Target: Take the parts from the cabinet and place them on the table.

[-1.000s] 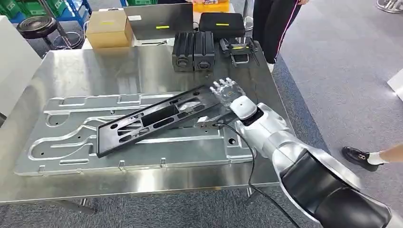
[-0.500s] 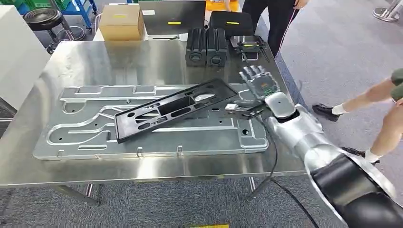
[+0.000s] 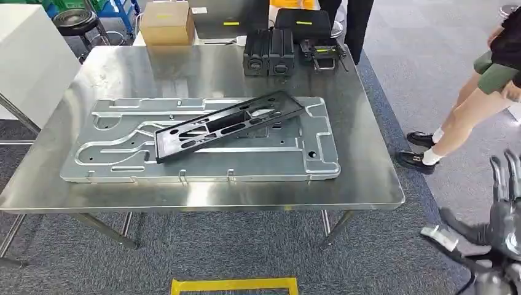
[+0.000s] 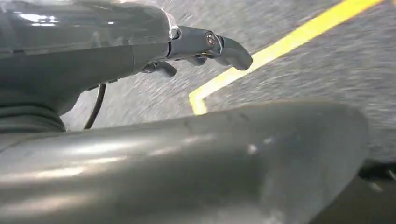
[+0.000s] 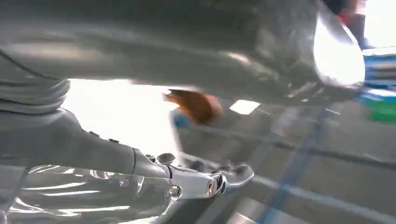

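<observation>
A long black plastic part [image 3: 227, 123] lies at a slant across a large silver metal panel [image 3: 123, 153], both flat on the steel table [image 3: 362, 123]. My right hand [image 3: 501, 215] is raised beyond the table's right corner, over the carpet, its fingers spread upward and holding nothing. The right wrist view shows the same hand [image 5: 201, 179] with its fingers stretched out and nothing in them. My left hand [image 4: 205, 46] appears in the left wrist view above grey carpet, fingers loosely extended, holding nothing.
At the table's far edge stand two black boxes [image 3: 269, 52], a black case [image 3: 304, 23], a clamp-like tool [image 3: 322, 52] and a cardboard box [image 3: 164, 21]. A person's legs [image 3: 467, 117] are close on the right. A white cabinet [image 3: 24, 61] stands left. Yellow floor tape [image 3: 233, 286] lies near.
My right hand has come off the black part's end and moved up and away to the right, off the table. The camera has backed away. A person is still at the right.
</observation>
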Robot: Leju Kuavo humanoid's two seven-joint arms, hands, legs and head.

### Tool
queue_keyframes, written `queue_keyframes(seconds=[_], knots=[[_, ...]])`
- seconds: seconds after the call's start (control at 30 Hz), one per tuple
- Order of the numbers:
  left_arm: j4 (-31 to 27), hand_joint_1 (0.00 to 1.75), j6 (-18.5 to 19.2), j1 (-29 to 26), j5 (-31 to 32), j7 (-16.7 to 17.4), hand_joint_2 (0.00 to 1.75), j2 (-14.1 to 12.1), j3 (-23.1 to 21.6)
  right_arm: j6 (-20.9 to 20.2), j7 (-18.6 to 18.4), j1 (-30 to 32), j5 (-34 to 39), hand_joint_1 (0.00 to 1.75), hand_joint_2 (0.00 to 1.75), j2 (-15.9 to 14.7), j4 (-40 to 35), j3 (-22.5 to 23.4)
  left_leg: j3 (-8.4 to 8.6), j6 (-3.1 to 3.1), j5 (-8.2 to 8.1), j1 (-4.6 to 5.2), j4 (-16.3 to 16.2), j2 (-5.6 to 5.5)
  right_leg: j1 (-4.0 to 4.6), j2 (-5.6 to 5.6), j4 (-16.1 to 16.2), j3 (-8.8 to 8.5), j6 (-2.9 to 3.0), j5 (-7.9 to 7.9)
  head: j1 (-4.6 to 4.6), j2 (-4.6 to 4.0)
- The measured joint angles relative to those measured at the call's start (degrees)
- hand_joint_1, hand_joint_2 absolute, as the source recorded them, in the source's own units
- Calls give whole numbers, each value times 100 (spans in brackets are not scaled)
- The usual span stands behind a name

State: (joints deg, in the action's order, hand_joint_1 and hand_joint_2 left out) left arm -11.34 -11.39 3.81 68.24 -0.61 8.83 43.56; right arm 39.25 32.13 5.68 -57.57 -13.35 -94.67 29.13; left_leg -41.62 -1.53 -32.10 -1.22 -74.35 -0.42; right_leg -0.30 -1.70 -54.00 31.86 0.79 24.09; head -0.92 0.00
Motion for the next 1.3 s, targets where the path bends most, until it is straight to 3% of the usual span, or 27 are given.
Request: queue_keyframes(seconds=[0.07,0.1,0.13,0.17,0.2,0.3,0.33,0.37,0.43,0.47,0.5,0.53,0.57,0.63,0.67,0.77,0.8,0.83,0.9,0.97,1.0,1.07,1.1,1.13,1.17,1.2,1.3], knots=[[0,0,-7,-23,-51,88,0,-7,73,-46,-77,48,164,0,0,493,389,209,388,20,426,9,232,0,-3,79,-53,195,-26,-115,0,0],[0,0,-7,-15,-66,118,0,-7,110,-68,-171,-23,363,0,0,709,975,427,752,55,578,21,655,-3,0,100,-76,272,-47,-160,0,0],[0,0,-7,7,-79,123,0,2,131,-57,-168,-140,554,0,0,829,1649,642,1192,94,539,41,1208,-16,-1,108,-111,320,-70,-200,0,0],[0,0,-7,33,-96,105,0,19,155,-50,-81,-259,812,0,0,904,2529,917,1612,123,286,82,1783,-28,32,108,-138,375,-102,-227,0,0],[0,0,-13,39,-96,68,0,42,180,-143,-57,-347,1039,0,0,951,3144,1123,1710,159,204,85,2038,-33,18,101,-149,371,-135,-277,0,0],[9,0,56,2,21,-72,0,79,206,-1482,-779,-627,1987,0,0,1173,5188,1939,1594,232,404,96,2086,-23,22,119,-8,367,-225,-504,-4,0],[17,0,72,4,43,-107,0,83,206,-1759,-914,-627,2092,0,0,1236,5689,2191,1599,308,482,61,2135,18,-10,142,-49,421,-255,-346,-4,0],[17,0,72,-3,68,-116,0,90,206,-1847,-973,-632,2102,0,0,1307,6076,2346,1537,364,525,64,2134,24,-8,150,-287,514,-275,-54,-2,0],[18,0,87,-28,81,-131,0,89,206,-1888,-1062,-690,2124,0,0,1447,6744,2564,1366,379,598,100,2089,74,-41,157,-1281,872,-316,600,-2,0],[17,0,94,-40,81,-133,0,89,206,-1886,-1093,-731,2124,0,0,1478,6958,2634,1282,377,620,112,2040,103,-52,156,-1732,997,-330,783,-4,0],[17,0,107,-41,83,-133,0,89,206,-1888,-1114,-762,2124,0,0,1501,7154,2702,1199,370,632,116,1984,118,-56,155,-1980,1019,-336,809,-4,0],[17,0,107,-39,83,-133,0,89,206,-1891,-1141,-793,2124,0,0,1517,7313,2758,1119,367,640,114,1921,126,-59,155,-1939,896,-338,706,-4,0],[17,0,107,-36,83,-133,0,89,206,-1893,-1161,-820,2124,0,0,1523,7439,2800,1056,364,642,111,1862,127,-66,154,-1642,630,-334,538,-2,0],[17,0,107,-30,83,-133,0,89,206,-1895,-1165,-886,2124,0,0,1530,7641,2870,966,350,643,112,1744,121,-68,158,-541,-133,-285,299,-4,0],[17,0,107,-31,83,-135,0,92,206,-1895,-1165,-937,2124,0,0,1530,7718,2901,915,312,663,133,1722,122,-29,171,-268,-305,-243,494,-4,0],[20,0,83,-24,94,-161,0,92,206,-2093,-1269,-976,2066,0,0,1539,7886,2977,890,188,760,108,1720,117,14,174,-249,-237,-171,387,-4,0],[20,0,48,-35,129,-199,0,89,204,-2250,-1408,-990,1938,0,0,1569,7939,2975,878,140,806,114,1731,109,6,169,-216,-197,-107,325,-4,0],[20,0,-6,-30,140,-251,0,81,204,-2336,-1504,-1014,1730,0,0,1652,8011,2949,829,110,707,104,1671,95,-50,127,-160,-170,-58,248,-4,0],[20,0,-70,-1,190,-334,0,70,201,-2393,-1607,-1049,1201,0,0,1797,8070,2798,653,69,123,92,1201,82,-38,139,-146,-38,40,125,-7,0],[20,0,-101,72,269,-363,0,50,184,-2437,-1789,-1141,744,0,0,1996,8134,2531,440,24,-441,78,324,82,-16,139,-157,137,43,-4,-7,0],[20,0,-105,119,334,-371,0,39,158,-2490,-1902,-1204,506,0,0,2098,8162,2369,410,5,-492,75,9,82,-12,135,-176,234,43,-70,-7,0],[20,0,-90,208,450,-358,0,11,81,-2678,-2053,-1345,143,0,0,2275,8201,2028,658,-4,-52,67,99,82,-11,134,-225,436,28,-204,-7,0],[17,0,-68,256,502,-337,0,0,36,-2797,-2115,-1417,40,0,0,2329,8216,1879,914,-1,204,65,413,82,-13,137,-255,541,18,-269,-7,0],[17,0,-57,307,551,-319,0,-11,2,-2901,-2182,-1485,-16,0,0,2391,8232,1751,1277,24,332,63,903,63,-13,167,-287,641,-8,-340,-7,0],[11,0,-46,361,574,-287,0,-30,-37,-2963,-2257,-1571,-14,0,0,2417,8241,1666,1697,79,118,63,1492,-140,-25,211,-320,689,-51,-402,-7,0],[2,0,-35,366,603,-225,0,-35,-83,-3041,-2383,-1612,55,0,0,2470,8249,1578,1991,116,-80,79,2065,-240,6,220,-325,715,-90,-460,-4,0],[2,0,41,278,605,105,0,-94,-118,-3143,-2588,-1643,301,0,0,2509,8269,1556,1855,222,67,126,1972,-133,-7,319,-166,691,-191,-732,-5,2]])
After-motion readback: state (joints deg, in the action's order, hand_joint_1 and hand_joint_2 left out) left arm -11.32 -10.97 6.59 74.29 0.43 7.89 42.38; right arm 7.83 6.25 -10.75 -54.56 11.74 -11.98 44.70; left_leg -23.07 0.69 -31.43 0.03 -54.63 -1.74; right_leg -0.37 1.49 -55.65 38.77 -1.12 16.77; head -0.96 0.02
